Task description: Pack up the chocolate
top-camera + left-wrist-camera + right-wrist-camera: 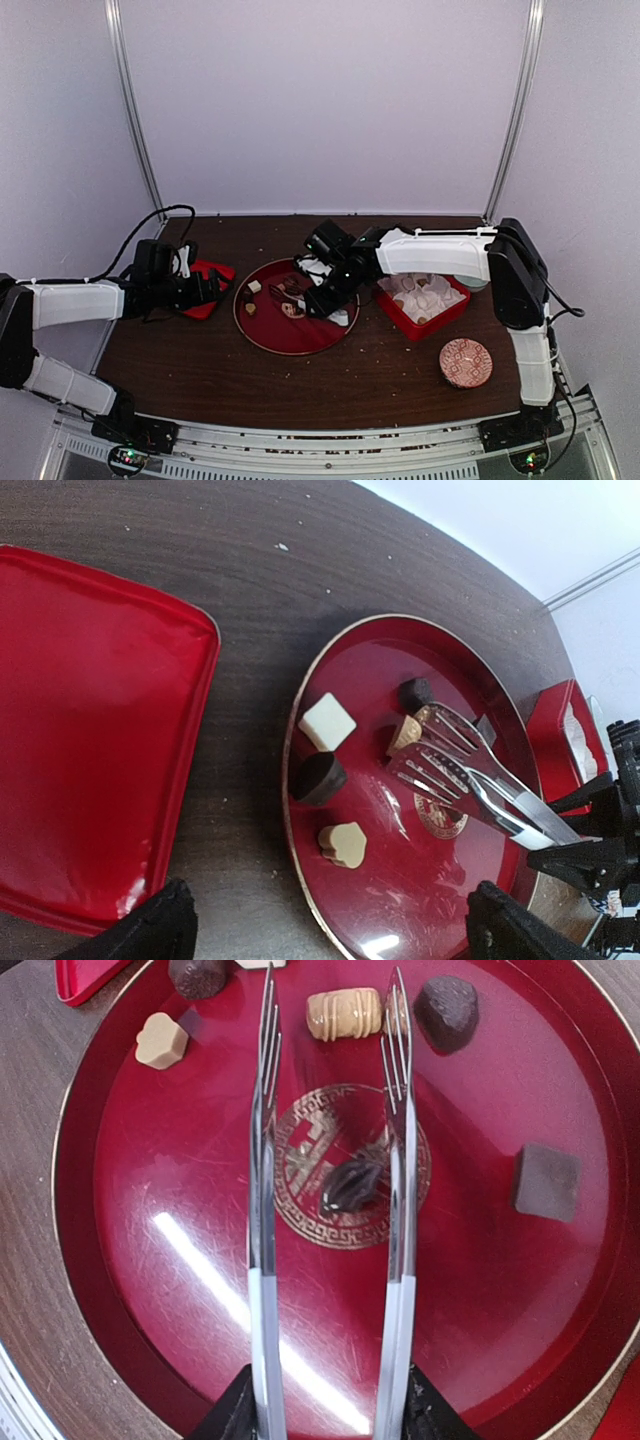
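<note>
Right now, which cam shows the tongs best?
Right wrist: both arms of the tongs run full length, tines spread over the red plate. Left wrist shows them obliquely, tines overlapping. Top external: tiny, half under the right arm.

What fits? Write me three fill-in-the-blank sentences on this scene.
The right gripper holds metal ____ above the plate.
The chocolates lie on a round plate coloured ____.
The left gripper holds nothing; it is ____.
Missing words: tongs; red; open.
</note>
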Controlling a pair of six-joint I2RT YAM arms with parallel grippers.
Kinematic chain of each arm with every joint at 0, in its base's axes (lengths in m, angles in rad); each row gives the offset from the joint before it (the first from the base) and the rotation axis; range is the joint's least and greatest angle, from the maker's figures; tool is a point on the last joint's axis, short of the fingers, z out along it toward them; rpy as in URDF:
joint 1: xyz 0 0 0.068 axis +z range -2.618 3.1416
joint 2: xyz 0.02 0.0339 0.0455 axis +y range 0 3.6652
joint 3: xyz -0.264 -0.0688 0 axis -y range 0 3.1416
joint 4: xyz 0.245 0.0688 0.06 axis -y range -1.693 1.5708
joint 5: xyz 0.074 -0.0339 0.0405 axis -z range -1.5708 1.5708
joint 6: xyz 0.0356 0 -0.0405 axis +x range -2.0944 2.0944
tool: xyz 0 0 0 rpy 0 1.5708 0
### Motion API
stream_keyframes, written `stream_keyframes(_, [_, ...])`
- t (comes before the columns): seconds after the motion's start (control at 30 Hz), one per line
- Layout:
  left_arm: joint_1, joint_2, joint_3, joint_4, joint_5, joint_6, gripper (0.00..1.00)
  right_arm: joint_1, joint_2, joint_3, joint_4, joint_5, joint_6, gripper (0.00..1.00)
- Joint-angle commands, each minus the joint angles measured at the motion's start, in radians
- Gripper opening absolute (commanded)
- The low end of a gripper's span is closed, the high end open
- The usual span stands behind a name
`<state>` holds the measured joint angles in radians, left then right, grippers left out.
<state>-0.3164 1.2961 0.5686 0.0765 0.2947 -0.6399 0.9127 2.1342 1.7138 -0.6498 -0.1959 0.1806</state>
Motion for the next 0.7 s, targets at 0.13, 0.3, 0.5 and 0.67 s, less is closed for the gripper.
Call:
stream_keyframes(0.13, [-0.006,0.006,0.02,0.034,-0.003,0.01,0.97,0.01,0.067,0.108,-0.023,0.008,-0.008,0.41])
stream_keyframes(0.3, [-0.007,0.006,0.022,0.028,-0.009,0.015,0.96,0.009,0.102,0.157,-0.059,0.026,-0.025,0.39])
stream_keyframes(0.5, [-0.006,0.007,0.02,0.027,-0.012,0.016,0.96,0.008,0.081,0.139,-0.067,0.031,-0.034,0.31])
stream_keyframes(0.67, [-0.006,0.009,0.019,0.033,-0.011,0.01,0.96,0.008,0.027,0.108,-0.067,0.027,-0.037,0.27])
